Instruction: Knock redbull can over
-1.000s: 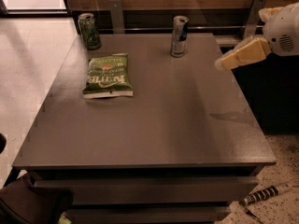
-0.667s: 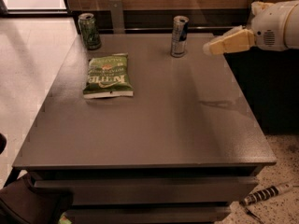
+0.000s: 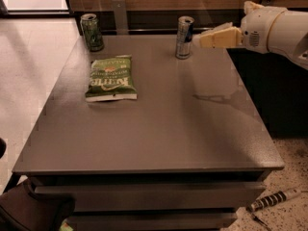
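Redbull can (image 3: 184, 37): stands upright at the far edge of the worktop (image 3: 159, 129), somewhat right of the middle of that edge. Long axis vertical, silver top up. Not yet knocked over.

Claw (image 3: 204, 38): hangs above the far right part of the worktop, reaching in from the right edge, tip pointing left. The can lies directly to the left of the tip, just beside it, the tip a little above the height of the can's top. Contact or a thin gap: cannot tell. How far the claw is open: cannot tell. It has hold of nothing that I can see.

Judgement: the coming move turns on this one line. The can is tall and slim and the tip sits higher than its top, so once the claw is lowered a little, a sideways push to the left along the far edge should tip it rather than slide it. Risk: a push too low may only shove it along.

Count:
- redbull can: one
- dark green can (image 3: 91, 32): one, upright at the far left corner, well apart from mine
- green chip bag (image 3: 110, 78): one, lying flat near the left edge
- arm and claw: one
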You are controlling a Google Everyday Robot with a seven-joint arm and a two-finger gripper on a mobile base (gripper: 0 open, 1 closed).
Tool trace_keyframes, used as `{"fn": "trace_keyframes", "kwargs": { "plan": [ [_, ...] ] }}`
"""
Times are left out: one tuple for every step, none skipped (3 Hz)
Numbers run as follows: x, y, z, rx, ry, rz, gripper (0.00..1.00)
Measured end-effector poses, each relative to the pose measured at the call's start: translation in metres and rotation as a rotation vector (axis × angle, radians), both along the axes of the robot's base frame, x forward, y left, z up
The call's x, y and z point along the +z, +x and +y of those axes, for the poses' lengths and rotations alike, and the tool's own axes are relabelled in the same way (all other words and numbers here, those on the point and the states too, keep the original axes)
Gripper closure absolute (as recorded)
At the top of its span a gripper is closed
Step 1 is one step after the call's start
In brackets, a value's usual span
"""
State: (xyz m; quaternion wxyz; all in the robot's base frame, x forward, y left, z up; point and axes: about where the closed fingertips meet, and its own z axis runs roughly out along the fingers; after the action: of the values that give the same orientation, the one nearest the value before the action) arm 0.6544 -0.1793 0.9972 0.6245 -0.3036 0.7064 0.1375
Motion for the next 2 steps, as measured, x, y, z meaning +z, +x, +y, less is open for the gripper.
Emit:
{"fn": "trace_keyframes", "kwargs": {
  "plan": [
    [-0.016,0.026,0.006,0.014,0.047,-0.012,0.00],
    [-0.042,0.064,0.016,0.029,0.123,-0.027,0.00]
  ]
}}
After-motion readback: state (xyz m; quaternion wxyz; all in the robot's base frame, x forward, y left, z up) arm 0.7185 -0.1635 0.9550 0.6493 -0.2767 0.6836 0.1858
